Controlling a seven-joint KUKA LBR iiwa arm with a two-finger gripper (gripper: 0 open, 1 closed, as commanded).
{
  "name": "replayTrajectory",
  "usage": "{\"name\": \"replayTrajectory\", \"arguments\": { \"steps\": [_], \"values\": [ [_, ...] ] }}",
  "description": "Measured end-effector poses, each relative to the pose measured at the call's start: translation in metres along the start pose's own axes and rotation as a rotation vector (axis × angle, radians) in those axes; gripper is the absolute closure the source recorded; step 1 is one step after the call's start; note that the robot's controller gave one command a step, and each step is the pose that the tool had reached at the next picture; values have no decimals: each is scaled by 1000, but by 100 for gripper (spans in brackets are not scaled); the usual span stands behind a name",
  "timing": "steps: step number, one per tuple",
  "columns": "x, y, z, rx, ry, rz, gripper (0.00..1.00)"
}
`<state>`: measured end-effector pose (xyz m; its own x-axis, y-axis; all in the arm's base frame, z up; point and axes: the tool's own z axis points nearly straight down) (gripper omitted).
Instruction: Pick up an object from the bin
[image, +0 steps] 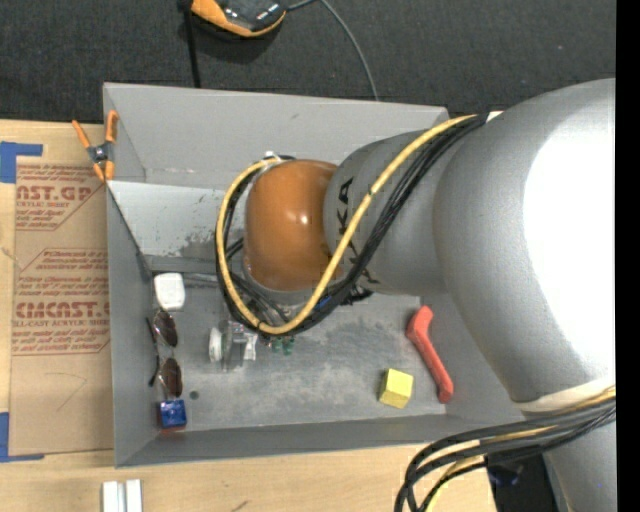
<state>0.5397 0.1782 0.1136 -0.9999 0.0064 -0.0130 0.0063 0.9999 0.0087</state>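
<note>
Low over the floor of the bin, left of centre, the gripper hangs beneath the orange wrist cover, which together with the looped cables hides most of the tool from above. Whether the gripper is released or clenched cannot be told, and nothing can be seen held in it.

Nearest things: a small pale grey piece lies just beside the gripper on its left, possibly touching it, and a tiny green scrap lies just beside it on the right. Whether either belongs to the tool or to the bin's contents is unclear.

Along the left wall, from far to near, lie a white block, a pair of dark sunglasses and a small blue item, all resting on the floor and apart from the gripper. Well apart on the right lie a yellow cube and, close to the right wall, a red-orange handled tool.

Judged stage: the gripper stands at about picking height, so the approach seems largely done, with the pale grey piece the likeliest candidate by position. No object is visibly lifted; a confirmed grasp, the raise off the floor and the clearing of the rim are all left to do
</note>
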Motion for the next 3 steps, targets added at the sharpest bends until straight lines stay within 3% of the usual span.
{"name": "replayTrajectory", "arguments": {
  "steps": [1,2,3],
  "values": [
    [-6,3,-38,-5,-14,-3,100],
    [5,2,-41,-2,-4,-4,100],
    [5,12,-52,-5,-11,4,100]
  ]
}}
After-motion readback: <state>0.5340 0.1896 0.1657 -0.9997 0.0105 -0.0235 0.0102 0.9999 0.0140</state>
